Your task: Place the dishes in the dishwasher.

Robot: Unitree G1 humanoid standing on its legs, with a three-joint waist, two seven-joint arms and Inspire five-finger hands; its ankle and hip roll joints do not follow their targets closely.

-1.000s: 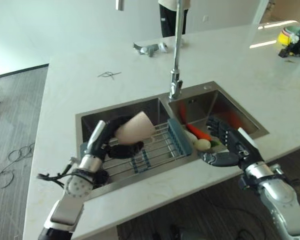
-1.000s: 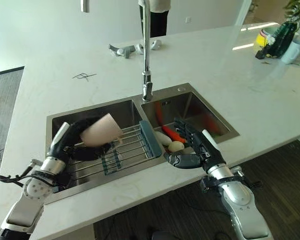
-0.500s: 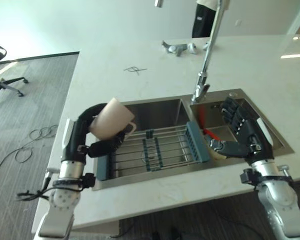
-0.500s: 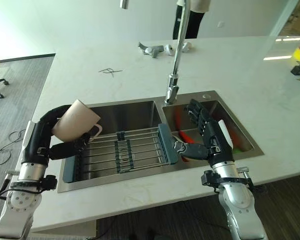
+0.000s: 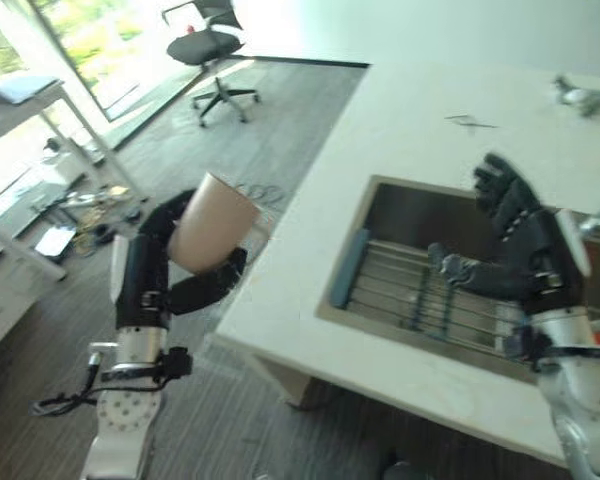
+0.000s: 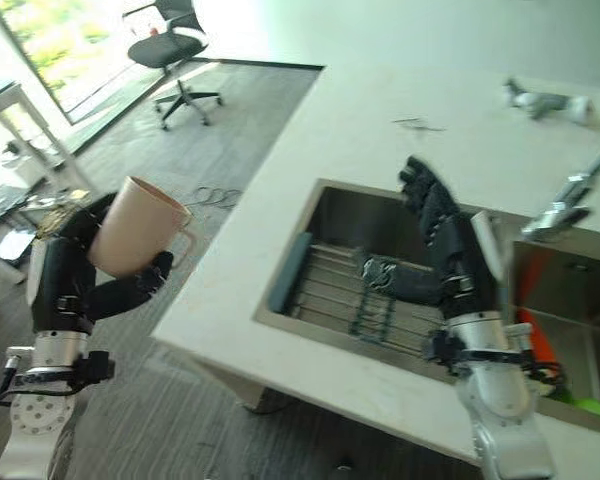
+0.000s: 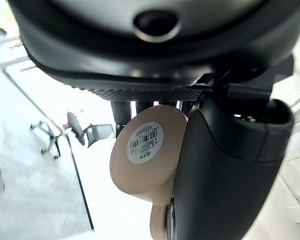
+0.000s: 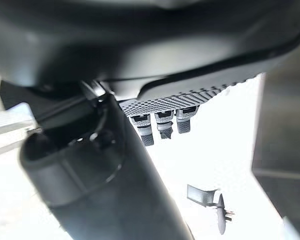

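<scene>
Mug (image 5: 210,224): beige, with a handle, held tilted in the air to the left of the tabletop, over the grey floor (image 5: 310,110). In the left wrist view its flat base bears a white barcode sticker (image 7: 144,143).

Left hand (image 5: 175,262): dark fingers and thumb curled round the mug, clamping it from behind and below, well apart from the sink.

Right hand (image 6: 442,252): raised above the sink, fingers spread and fairly straight, thumb out to the left, holding nothing.

Tabletop (image 5: 400,130): white stone island, its near left corner just right of the held mug.

Sink (image 6: 350,215): stainless steel, double basin, set into the tabletop. The left basin carries a wire drying rack (image 5: 400,290) with a grey-blue end piece (image 5: 347,268) at its left side. The right basin shows an orange item (image 6: 528,335) and a green one (image 6: 588,408), too small to identify.

Faucet (image 6: 576,192): metal, at the far right of the sink.

Small grey objects (image 6: 536,98): on the far part of the tabletop, beside a thin dark scrawl (image 5: 468,121).

Office chair (image 6: 166,52): black, on castors, on the floor at far left.

White table (image 5: 25,105): at the left edge, clutter on the floor beneath it.
</scene>
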